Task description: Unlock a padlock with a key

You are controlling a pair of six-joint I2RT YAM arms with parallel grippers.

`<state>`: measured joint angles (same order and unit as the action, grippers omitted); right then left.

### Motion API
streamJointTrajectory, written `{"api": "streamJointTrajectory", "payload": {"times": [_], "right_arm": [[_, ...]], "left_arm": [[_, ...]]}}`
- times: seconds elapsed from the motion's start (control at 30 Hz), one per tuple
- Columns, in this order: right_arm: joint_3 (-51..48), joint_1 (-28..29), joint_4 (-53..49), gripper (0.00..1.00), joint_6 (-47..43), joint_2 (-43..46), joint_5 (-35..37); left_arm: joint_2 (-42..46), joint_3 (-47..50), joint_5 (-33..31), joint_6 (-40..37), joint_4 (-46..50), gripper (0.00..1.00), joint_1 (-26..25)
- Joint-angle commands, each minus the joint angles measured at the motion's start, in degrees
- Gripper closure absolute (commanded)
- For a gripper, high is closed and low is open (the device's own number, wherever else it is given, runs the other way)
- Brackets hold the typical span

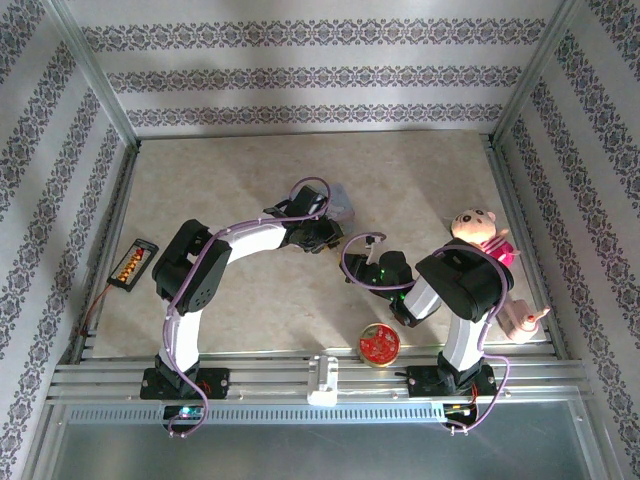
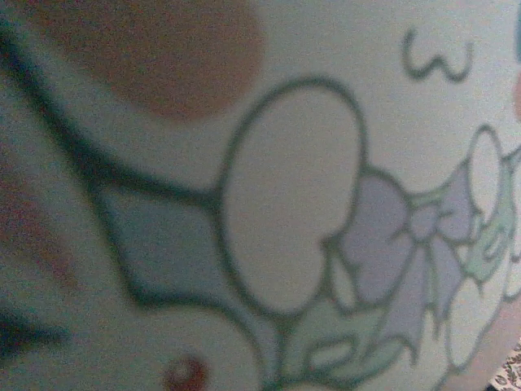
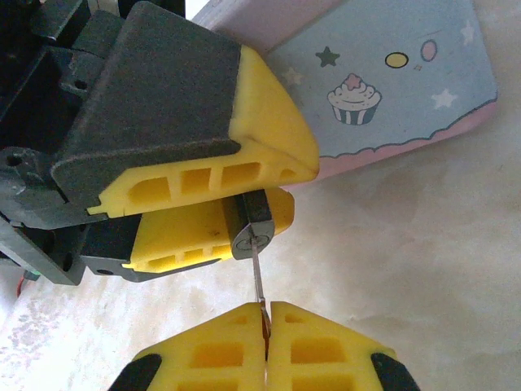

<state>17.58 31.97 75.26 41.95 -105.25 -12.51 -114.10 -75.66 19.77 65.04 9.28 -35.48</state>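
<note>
My left tool (image 3: 286, 187) pinches the little dark padlock (image 3: 254, 221) just over the desk (image 3: 423, 269). My right tool (image 3: 267, 326) is pressed together on the thin key (image 3: 257, 273). Its tip sits at the keyhole. I think this is the putting-in step. Next I should push straight, then twist gently.

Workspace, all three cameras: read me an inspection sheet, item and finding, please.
Surface: beige marbled table.
Job's things: padlock held in left claw; key held in right claw, tip at the padlock's keyway.
Clutter: pastel tin behind the claws, round red tin, plush doll, black tray at the left edge.
Claws: both shut, left on padlock, right on key.
Cables: purple leads looped along both arms.
Surroundings: patterned walls, metal frame.
</note>
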Motion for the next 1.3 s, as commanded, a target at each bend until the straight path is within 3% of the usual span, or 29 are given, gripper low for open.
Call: {"api": "streamJointTrajectory", "payload": {"times": [0.0,0.47,0.83,1.07,1.27], "right_arm": [[1.35,-0.41,2.28,1.0,1.07,0.16,-0.41],[5.18,-1.29,-8.45,1.0,2.36,3.79,-1.94],[9.15,-2.51,-25.22,1.0,-2.78,12.21,-0.97],[11.73,-3.52,-28.01,1.0,-3.55,12.66,-3.17],[13.0,-6.17,-27.13,1.0,-1.43,10.46,-9.61]], "left_arm": [[-0.94,0.95,4.86,1.75,-0.29,0.95,0.28],[-0.33,0.94,4.75,0.34,0.69,0.95,0.33],[0.35,1.28,5.2,-0.09,0.59,0.98,0.29],[0.55,1.83,5.97,0.6,-0.21,0.98,0.24],[0.55,1.83,7.01,1.15,-1.01,0.98,0.24]]}}
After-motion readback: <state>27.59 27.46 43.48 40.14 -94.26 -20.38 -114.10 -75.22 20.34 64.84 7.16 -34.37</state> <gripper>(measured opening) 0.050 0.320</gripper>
